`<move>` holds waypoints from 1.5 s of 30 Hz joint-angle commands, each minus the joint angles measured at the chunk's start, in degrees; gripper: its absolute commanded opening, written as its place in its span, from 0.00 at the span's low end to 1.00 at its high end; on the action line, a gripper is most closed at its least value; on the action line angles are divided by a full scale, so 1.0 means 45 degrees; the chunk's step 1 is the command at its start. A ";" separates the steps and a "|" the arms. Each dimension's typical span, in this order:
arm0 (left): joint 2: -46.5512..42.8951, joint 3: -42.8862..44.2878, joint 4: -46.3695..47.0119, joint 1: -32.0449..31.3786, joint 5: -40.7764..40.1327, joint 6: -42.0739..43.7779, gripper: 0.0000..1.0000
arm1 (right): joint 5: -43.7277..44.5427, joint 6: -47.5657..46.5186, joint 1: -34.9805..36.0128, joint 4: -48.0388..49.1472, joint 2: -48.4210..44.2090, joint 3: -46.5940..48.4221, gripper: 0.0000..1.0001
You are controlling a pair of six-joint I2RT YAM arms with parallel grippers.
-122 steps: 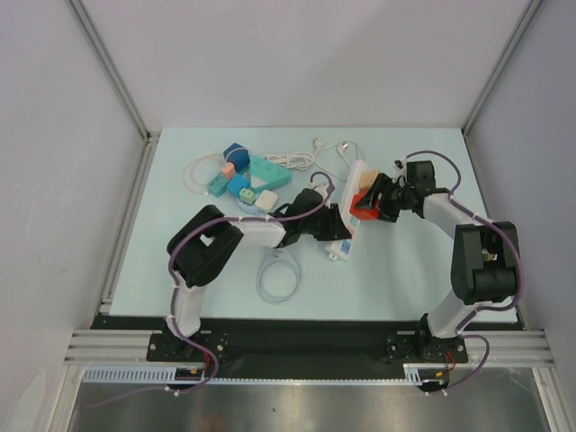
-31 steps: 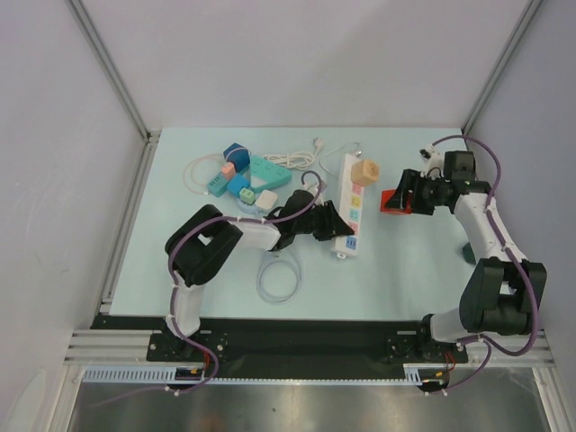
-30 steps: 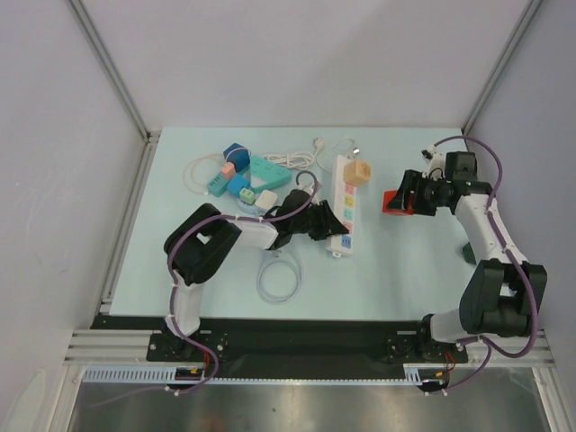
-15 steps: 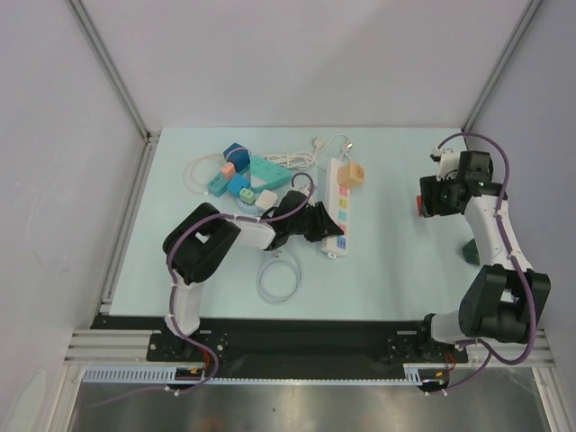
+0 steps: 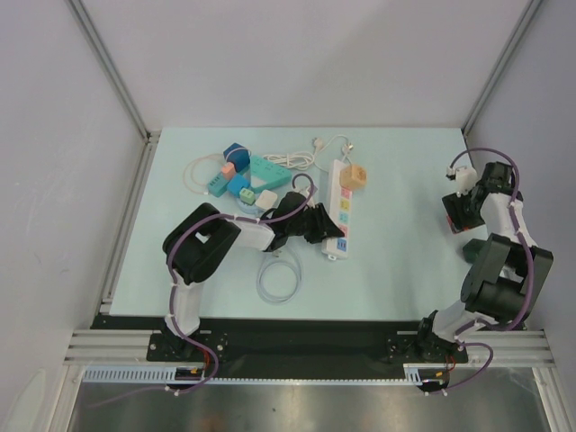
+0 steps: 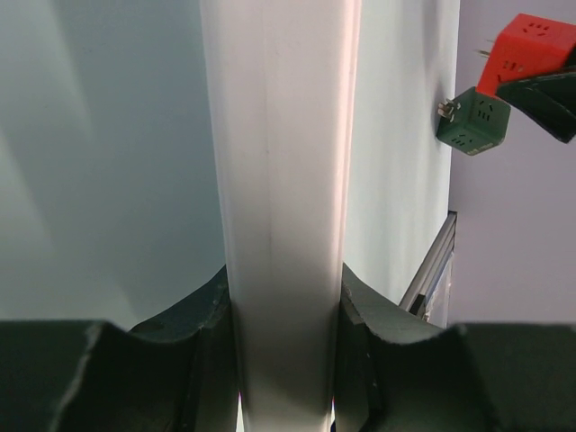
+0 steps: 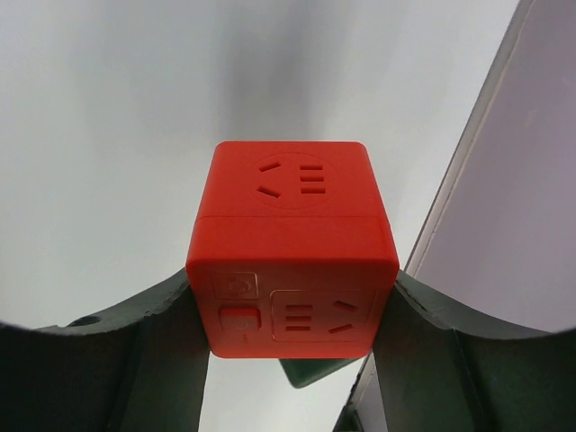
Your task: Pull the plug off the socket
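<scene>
A white power strip, the socket (image 5: 341, 205), lies mid-table, and my left gripper (image 5: 325, 225) is shut on its near end. In the left wrist view the strip (image 6: 279, 180) fills the space between that gripper's (image 6: 283, 288) jaws. The plug, a red cube (image 7: 292, 247), is off the strip and clamped in my right gripper (image 7: 292, 297). That gripper (image 5: 456, 210) hangs near the table's right edge, where its body hides part of the plug from above. The left wrist view catches the red cube (image 6: 531, 49) far off, up in the air.
A tan cube adapter (image 5: 357, 175) sits in the strip's far end. A dark green cube (image 6: 474, 121) lies on the table below the red one. A teal strip (image 5: 270, 171) with cubes, white cords (image 5: 306, 160) and a coiled cable (image 5: 279, 274) lie to the left.
My right arm has swung right, carrying the red plug from beside the strip to the right edge. The left gripper still holds the strip, which shifted slightly left.
</scene>
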 commanded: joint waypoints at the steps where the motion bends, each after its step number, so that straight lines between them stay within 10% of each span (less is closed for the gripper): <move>1: -0.0799 0.0087 0.2123 -0.0008 0.0408 0.0419 0.00 | 0.0181 -0.1003 -0.0228 0.0944 0.0475 0.0014 0.01; 11: -0.0877 0.0126 0.1948 -0.0008 0.0467 0.0595 0.00 | 0.0299 -0.0944 -0.0560 0.1239 0.2097 0.0464 0.26; 18: -0.0818 0.0184 0.1987 -0.0027 0.0584 0.0732 0.00 | -0.0246 -0.0827 -0.0756 0.0966 0.1474 0.0542 0.83; 32: -0.0799 0.0321 0.1908 -0.0222 0.0506 0.1083 0.00 | -0.5674 0.1006 0.1623 -0.1496 -0.0714 0.2554 0.94; 45: -0.0975 0.0028 0.2065 -0.0477 0.0350 0.1220 0.00 | -0.7121 1.0633 0.4869 0.1453 0.2933 0.5383 0.98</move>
